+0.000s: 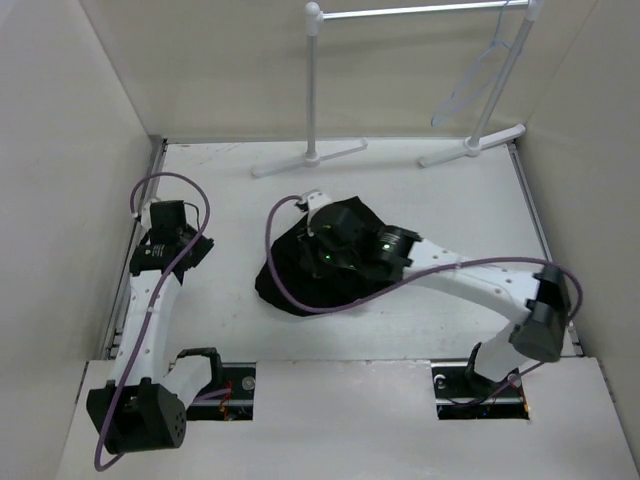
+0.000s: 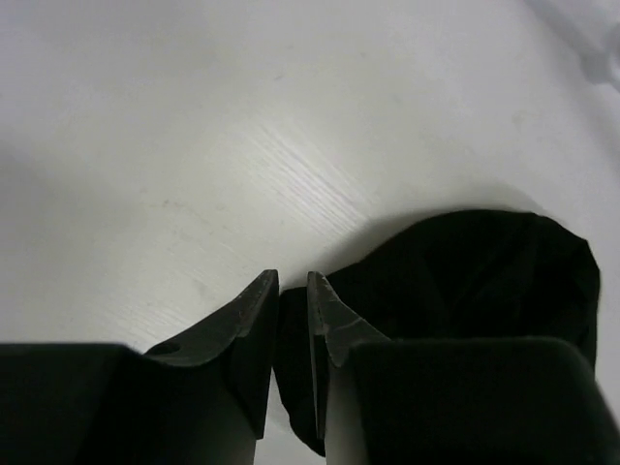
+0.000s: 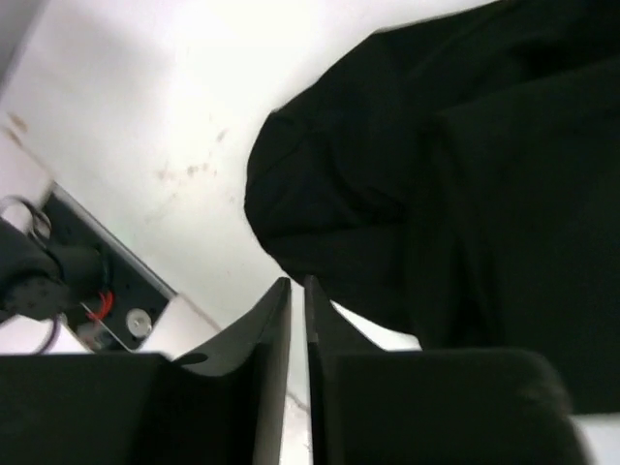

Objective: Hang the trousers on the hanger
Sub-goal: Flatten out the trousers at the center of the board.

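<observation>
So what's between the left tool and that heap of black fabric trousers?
Only bare white tabletop, shown in the top view.

From above and behind the near edge, the top camera looked down over the whole desk [image 1: 420,200]. Each wrist camera sat close behind its own jaws, low over the desk. All three views shared the trousers [image 1: 295,270] lying mid-desk.

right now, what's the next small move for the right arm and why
Probably open the right gripper and lower it onto the near edge of the trousers. Its fingers are closed with nothing between them above the bunched heap, and the hanger hangs on the rack at the back, so the cloth needs gripping first.
</observation>
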### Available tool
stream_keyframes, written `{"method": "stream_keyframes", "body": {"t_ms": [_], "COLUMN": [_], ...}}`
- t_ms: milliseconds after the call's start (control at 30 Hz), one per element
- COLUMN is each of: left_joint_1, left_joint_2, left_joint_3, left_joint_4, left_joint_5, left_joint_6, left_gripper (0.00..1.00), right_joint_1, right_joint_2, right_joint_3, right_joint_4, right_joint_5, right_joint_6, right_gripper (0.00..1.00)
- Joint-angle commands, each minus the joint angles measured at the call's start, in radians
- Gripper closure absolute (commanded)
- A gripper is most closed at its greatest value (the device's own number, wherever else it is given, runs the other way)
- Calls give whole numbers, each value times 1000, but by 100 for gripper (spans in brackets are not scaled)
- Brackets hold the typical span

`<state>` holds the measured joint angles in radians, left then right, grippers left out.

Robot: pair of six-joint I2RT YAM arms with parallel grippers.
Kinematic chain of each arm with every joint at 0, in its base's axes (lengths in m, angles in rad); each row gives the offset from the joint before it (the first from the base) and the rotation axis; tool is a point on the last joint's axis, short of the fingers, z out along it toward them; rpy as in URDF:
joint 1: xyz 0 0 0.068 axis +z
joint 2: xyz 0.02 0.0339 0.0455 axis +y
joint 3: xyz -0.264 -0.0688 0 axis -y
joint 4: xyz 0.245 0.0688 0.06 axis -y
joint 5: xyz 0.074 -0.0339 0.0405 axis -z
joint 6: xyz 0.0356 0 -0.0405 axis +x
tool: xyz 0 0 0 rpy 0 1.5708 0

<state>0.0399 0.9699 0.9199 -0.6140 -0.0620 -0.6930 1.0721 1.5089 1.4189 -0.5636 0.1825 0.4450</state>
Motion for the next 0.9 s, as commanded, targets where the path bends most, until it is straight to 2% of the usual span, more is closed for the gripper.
{"method": "stream_keyframes", "body": {"t_ms": [0,33,67,100,167,267,367,400,467,500,533,567,600,700,867], "left_joint_1": [51,61,65,71,88,140,171,179,186,191,191,191,188,185,182], "left_joint_2": [-9,-35,-51,-78,-128,-187,-204,-206,-206,-206,-204,-198,-189,-160,-105], "left_joint_3": [-56,-70,-76,-91,-121,-179,-205,-211,-213,-210,-205,-194,-178,-110,-3], "left_joint_4": [40,34,33,20,-6,-42,-46,-44,-41,-36,-32,-24,-20,-13,-3], "left_joint_5": [-19,-21,-22,-22,-27,-27,-15,-13,-13,-13,-10,-7,-4,-1,5], "left_joint_6": [-94,-97,-99,-100,-109,-114,-114,-114,-117,-120,-123,-126,-128,-134,-172], "left_gripper": [84,83,81,76,67,58,58,58,58,58,57,57,57,57,57], "right_joint_1": [10,10,10,10,5,2,5,5,5,2,2,1,-7,-24,-79], "right_joint_2": [134,187,207,243,307,404,491,523,560,570,570,554,515,325,139], "right_joint_3": [89,101,106,112,115,132,162,176,199,218,233,257,279,372,792], "right_joint_4": [90,111,117,125,139,142,149,157,183,194,195,192,191,197,113], "right_joint_5": [-132,-146,-146,-143,-158,-166,-144,-134,-138,-133,-130,-123,-114,-117,-92], "right_joint_6": [-71,-75,-77,-77,-78,-92,-95,-86,-75,-68,-63,-52,-40,-25,-34], "right_gripper": [76,62,55,43,27,17,15,17,41,65,79,90,95,97,95]}}
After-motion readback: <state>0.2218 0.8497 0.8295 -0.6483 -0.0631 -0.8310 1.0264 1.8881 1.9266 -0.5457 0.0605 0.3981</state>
